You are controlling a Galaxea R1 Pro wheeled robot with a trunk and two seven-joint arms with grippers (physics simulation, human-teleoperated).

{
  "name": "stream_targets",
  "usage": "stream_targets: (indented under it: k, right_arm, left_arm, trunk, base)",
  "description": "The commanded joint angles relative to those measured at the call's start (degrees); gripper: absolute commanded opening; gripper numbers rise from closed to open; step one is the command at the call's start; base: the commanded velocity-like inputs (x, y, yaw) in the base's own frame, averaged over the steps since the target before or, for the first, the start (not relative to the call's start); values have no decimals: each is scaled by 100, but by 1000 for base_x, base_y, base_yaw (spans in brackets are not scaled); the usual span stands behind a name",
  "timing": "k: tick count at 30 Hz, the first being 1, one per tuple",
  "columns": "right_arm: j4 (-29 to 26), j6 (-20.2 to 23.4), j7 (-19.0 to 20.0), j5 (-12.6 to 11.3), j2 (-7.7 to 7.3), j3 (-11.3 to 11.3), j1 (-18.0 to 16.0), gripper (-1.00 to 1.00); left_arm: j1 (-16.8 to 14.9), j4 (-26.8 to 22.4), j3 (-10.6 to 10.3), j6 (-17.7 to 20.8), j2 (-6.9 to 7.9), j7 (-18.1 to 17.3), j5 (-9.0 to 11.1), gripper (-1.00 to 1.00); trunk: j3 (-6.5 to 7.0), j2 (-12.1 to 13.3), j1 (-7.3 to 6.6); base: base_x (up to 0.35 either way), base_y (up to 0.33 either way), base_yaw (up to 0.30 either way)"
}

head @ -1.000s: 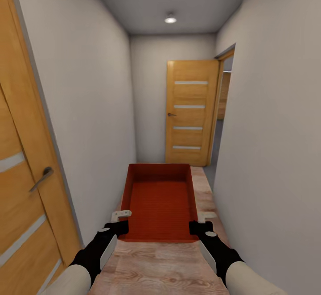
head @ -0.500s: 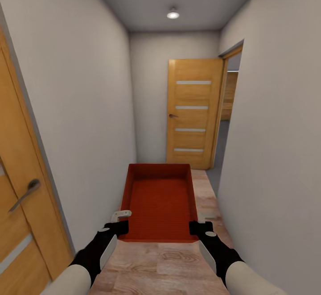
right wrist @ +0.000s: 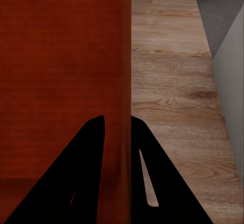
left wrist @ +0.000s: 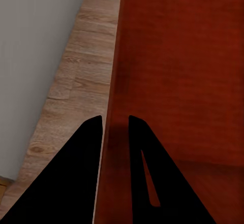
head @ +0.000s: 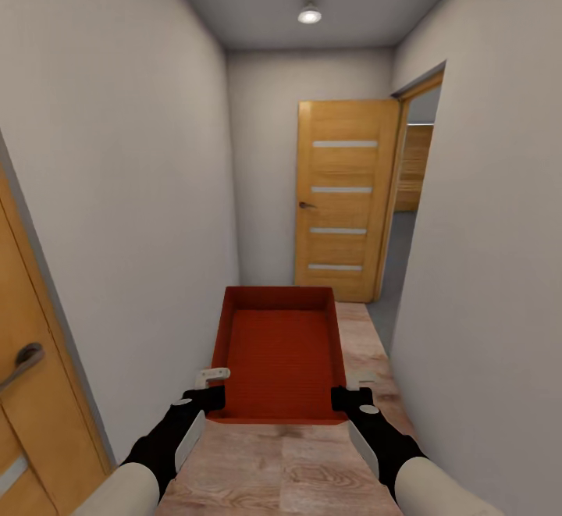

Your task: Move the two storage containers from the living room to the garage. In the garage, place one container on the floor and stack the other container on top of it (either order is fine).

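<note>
Narrow white walls [head: 140, 211] closed in a corridor with a light wood floor [head: 281, 461] and one ceiling lamp [head: 309, 13]. At the far end stood an open orange door [head: 343, 197] with four glass slits; beside it, on the right, a doorway showed a strip of grey floor [head: 396, 266]. Another orange door [head: 31, 391] with a metal handle was at the near left edge of the head view.

One orange-red bin [head: 279, 352] was held in the air in front of the robot, above the wood floor, with its long side pointing toward the far door and its ribbed bottom open to view. The left gripper [head: 209, 388] was at the bin's near left corner, and its jaws pinched the left wall [left wrist: 115, 107], one finger on each side. The right gripper [head: 351, 389] was at the near right corner, and its jaws pinched the right wall [right wrist: 125, 82] in the same way.
</note>
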Motion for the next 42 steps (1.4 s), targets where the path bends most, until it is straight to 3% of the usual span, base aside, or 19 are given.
stream_targets:
  k: [1, 10, 25, 42]
  right_arm:
    - [-18, 21, -58, -39, -50, -74, -3, -100]
    - [-21, 23, -58, -39, -52, -74, -3, -100]
    - [-20, 27, -58, -39, -53, -74, -4, -100]
    - [-17, 23, -58, -39, -53, -74, -6, -100]
  left_arm:
    - [0, -18, 137, 34, 157, 72, 22, -100]
    - [0, -18, 137, 32, 158, 72, 22, -100]
    - [0, -18, 137, 28, 158, 72, 22, -100]
    - [0, -18, 137, 26, 158, 72, 22, -100]
  trunk:
    - [-2, -4, 5]
    - [-2, -4, 5]
    - [-2, -4, 5]
    - [-2, -4, 5]
  base:
    - [322, 75, 0]
    - [322, 46, -21]
    - [322, 1, -210]
    - [322, 0, -10]
